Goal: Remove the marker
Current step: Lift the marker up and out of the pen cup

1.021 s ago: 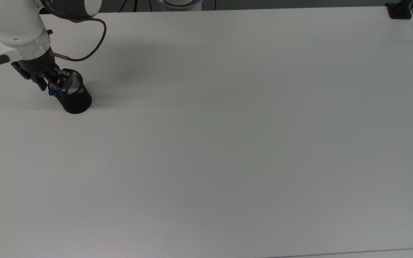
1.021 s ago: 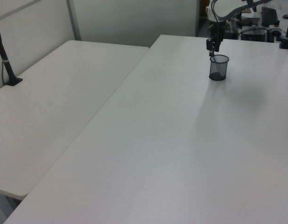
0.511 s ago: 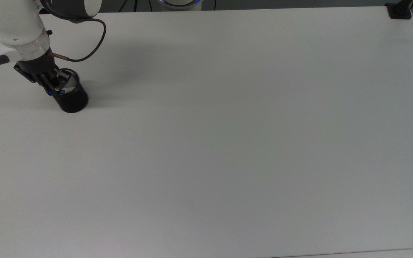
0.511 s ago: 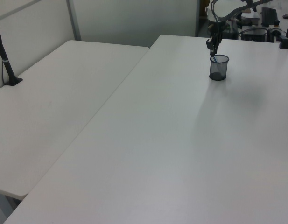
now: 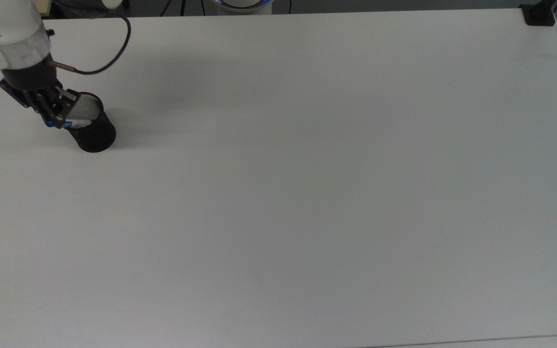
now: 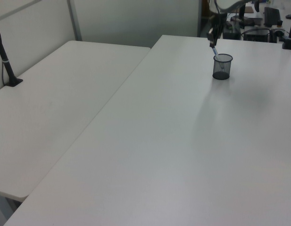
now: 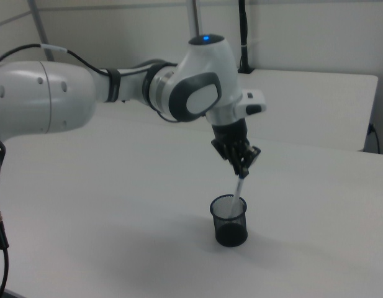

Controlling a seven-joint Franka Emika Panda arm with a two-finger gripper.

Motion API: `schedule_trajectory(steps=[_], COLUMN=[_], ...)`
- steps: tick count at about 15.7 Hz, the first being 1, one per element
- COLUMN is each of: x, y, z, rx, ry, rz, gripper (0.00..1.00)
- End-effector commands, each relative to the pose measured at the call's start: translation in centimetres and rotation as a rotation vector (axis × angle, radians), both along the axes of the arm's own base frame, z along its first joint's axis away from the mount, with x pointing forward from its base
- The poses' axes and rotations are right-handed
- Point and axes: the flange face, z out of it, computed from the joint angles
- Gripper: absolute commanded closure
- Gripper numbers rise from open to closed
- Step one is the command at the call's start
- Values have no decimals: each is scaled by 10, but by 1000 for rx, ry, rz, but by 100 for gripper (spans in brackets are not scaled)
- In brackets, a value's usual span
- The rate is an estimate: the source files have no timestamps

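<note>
In the right view the pincer (image 7: 243,166) is pinching the marker (image 7: 239,187) at its top end, just above the cup (image 7: 229,221). The marker is hanging tilted, its lower end still dipping inside the cup's rim, toward the rim's 12 o'clock side. In the top view the cup (image 5: 91,126) is sitting at about 10 o'clock on the worktop (image 5: 307,193). The marker is probably handling as a light, stiff, smooth stick — slippery plastic, so it may be swivelling between the pads. Gripping nearer mid-barrel would likely be steadier — though only the top stands clear of the cup.
</note>
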Motion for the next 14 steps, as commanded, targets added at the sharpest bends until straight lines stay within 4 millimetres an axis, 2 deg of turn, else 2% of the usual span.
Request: schedule_trajectory(steps=[1, 4, 5, 6, 8, 10, 14], x=[-11, -25, -31, -34, -31, -14, 3], y=[-1, 6, 12, 18, 41, 87, 144], z=[68, 120, 133, 136, 128, 103, 48], rx=[32, 55, 69, 93, 129, 151, 205], ry=[-132, -224, -236, -218, -153, -69, 110], rz=[-4, -13, -10, -6, 28, 105, 188], gripper=[88, 88, 87, 87, 87, 86, 84])
